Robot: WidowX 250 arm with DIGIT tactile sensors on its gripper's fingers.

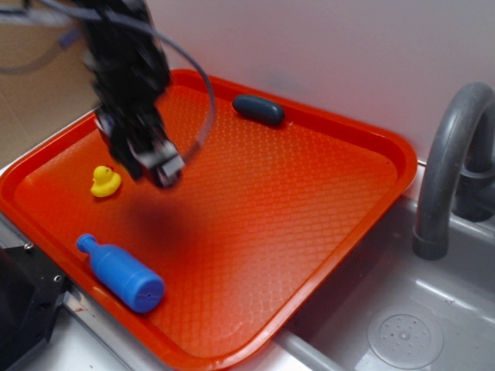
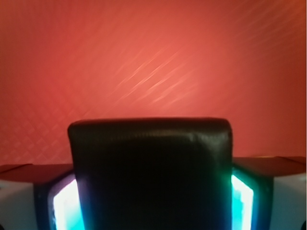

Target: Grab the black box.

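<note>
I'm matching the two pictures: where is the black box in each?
Exterior: hard to make out, at the blurred gripper tip, above the orange plastic tray.
Wrist: the glossy black rectangular box fills the lower centre, between the fingers.
Shared landmark: the tray's diamond texture.

The black box (image 2: 150, 172), a dark block with rounded upper corners and a finely textured, faintly shiny face, fills the lower middle of the wrist view, standing upright between the fingers (image 2: 242, 201), which glow cyan on either side of it. Its top edge runs level, and the red tray (image 2: 153, 57) lies blurred behind it, apart from the box. From the exterior view the box itself cannot be made out at the blurred gripper (image 1: 162, 166) raised above the tray's left half.
</note>
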